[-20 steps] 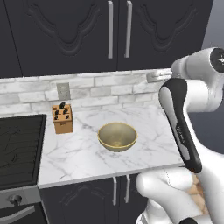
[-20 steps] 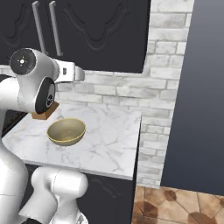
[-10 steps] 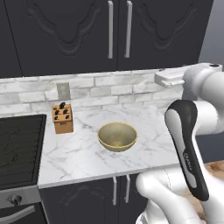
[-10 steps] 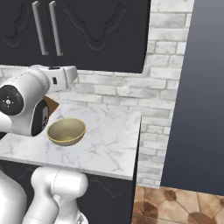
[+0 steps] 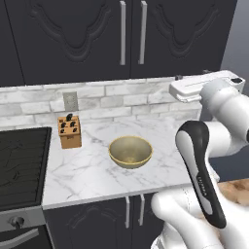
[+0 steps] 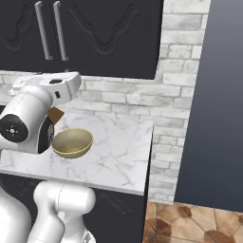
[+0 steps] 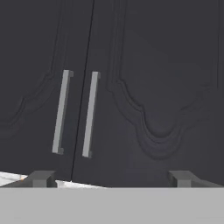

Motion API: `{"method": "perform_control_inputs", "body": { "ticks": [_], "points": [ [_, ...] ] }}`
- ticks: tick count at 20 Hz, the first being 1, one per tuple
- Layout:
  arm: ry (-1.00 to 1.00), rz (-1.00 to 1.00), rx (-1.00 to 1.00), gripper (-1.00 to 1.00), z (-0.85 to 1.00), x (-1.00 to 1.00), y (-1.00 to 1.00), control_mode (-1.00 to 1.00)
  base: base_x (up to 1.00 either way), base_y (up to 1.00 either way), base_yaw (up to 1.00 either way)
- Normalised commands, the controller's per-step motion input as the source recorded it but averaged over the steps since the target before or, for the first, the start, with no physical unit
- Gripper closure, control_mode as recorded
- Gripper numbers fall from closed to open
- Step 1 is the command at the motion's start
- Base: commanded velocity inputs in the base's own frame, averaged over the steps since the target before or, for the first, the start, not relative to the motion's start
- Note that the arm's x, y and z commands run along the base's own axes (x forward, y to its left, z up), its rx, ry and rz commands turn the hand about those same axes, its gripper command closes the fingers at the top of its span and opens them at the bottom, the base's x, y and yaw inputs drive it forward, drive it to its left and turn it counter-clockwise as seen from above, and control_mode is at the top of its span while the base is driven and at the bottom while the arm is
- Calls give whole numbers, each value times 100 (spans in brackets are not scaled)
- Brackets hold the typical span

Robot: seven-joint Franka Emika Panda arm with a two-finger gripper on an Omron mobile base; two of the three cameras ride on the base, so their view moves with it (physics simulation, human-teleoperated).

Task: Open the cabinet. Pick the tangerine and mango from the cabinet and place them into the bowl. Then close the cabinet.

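The cabinet hangs above the counter with both carved doors shut; its two silver bar handles meet at the middle seam. In the hand view the cabinet faces me some way off, its handles left of centre. My gripper is open, its two fingertips wide apart with nothing between them. The tan-gold bowl sits empty on the marble counter, and I see that bowl beside my arm in the right base view. The tangerine and the mango are hidden.
A wooden knife block stands left of the bowl, below a wall outlet. A black stove top takes the counter's left end. Low cabinet doors with short handles lie under the counter. A dark wall panel bounds the right.
My arm has swung, with the elbow moving lower in the left base view. The hand has stayed at backsplash height and drifted slightly right. The gripper has stayed open.
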Motion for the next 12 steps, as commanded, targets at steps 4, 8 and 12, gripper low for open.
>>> {"method": "perform_control_inputs", "body": {
  "ticks": [4,8,12],
  "points": [
    [-9,0,0,-100,27,8,35,-100,0,0,0],
    [-4,0,0,-100,24,25,40,-100,0,0,0],
    [0,-2,0,-100,14,49,27,-100,0,0,0]
  ]
}}
